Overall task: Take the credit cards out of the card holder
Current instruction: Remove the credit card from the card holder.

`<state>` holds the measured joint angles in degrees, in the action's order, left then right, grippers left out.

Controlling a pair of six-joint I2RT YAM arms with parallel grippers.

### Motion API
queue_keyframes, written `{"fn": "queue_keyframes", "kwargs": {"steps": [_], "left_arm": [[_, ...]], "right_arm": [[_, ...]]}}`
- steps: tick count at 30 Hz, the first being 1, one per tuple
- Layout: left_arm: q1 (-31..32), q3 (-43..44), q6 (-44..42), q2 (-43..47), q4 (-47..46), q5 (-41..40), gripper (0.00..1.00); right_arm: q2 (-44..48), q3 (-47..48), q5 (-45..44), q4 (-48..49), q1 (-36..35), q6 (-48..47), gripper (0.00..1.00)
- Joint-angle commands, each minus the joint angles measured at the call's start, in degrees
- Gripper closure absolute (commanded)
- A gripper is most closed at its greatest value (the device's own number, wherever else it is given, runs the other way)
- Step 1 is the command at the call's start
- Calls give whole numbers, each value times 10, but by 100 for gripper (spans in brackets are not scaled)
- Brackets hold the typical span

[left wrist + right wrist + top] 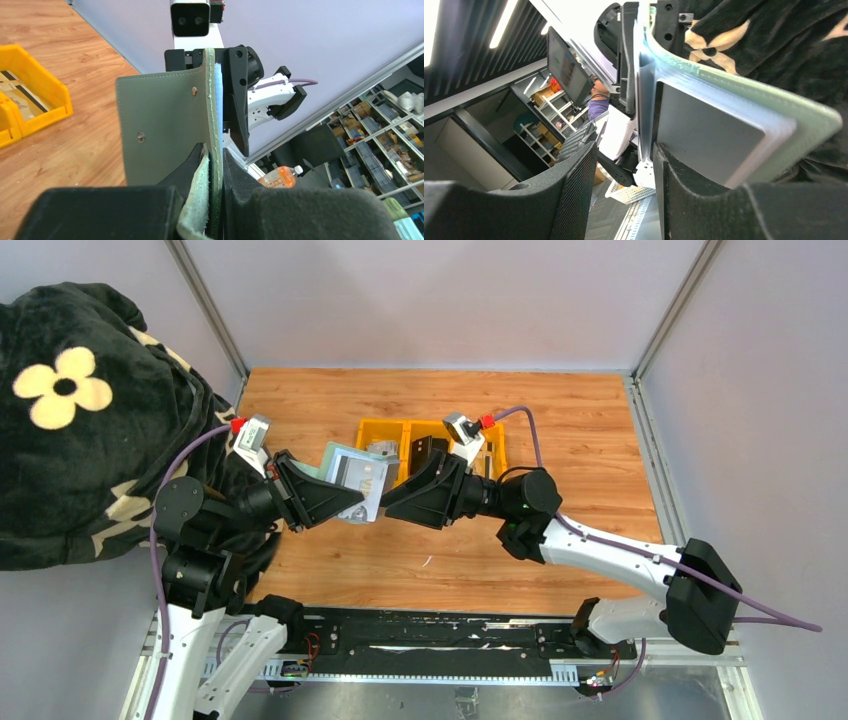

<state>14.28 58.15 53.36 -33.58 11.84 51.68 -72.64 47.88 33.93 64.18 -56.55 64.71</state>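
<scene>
The sage-green card holder [345, 462] hangs open in the air between my two grippers, above the wooden table. My left gripper [352, 510] is shut on its green cover [160, 125], pinching the edge between both pads [216, 165]. A silver-grey credit card [706, 135] sits in the holder's pale grey-blue inside, in front of the green cover [784, 102]. My right gripper [392, 498] is open at the holder's right edge; a thin pale pocket edge [644, 100] runs down into the gap between its fingers [624, 167]. A black card [428, 450] lies in the yellow tray.
The yellow three-part tray [385, 426] stands behind the holder at mid-table, with flat items in each part; its corner shows in the left wrist view [47, 95]. A black blanket with pale flowers [80, 410] covers the left side. Grey walls enclose the table.
</scene>
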Motion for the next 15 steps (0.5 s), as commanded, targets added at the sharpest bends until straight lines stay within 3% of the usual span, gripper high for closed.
{"fn": "queue_keyframes", "kwargs": {"steps": [1, 9, 15], "left_arm": [[0, 7, -2, 9, -18, 11, 86], [0, 7, -3, 10, -16, 13, 86], [0, -5, -18, 15, 1, 17, 84]], "right_arm": [[-3, 20, 10, 50, 0, 17, 51], [-35, 55, 19, 30, 5, 21, 56], [-92, 87, 22, 107, 14, 81, 74]]}}
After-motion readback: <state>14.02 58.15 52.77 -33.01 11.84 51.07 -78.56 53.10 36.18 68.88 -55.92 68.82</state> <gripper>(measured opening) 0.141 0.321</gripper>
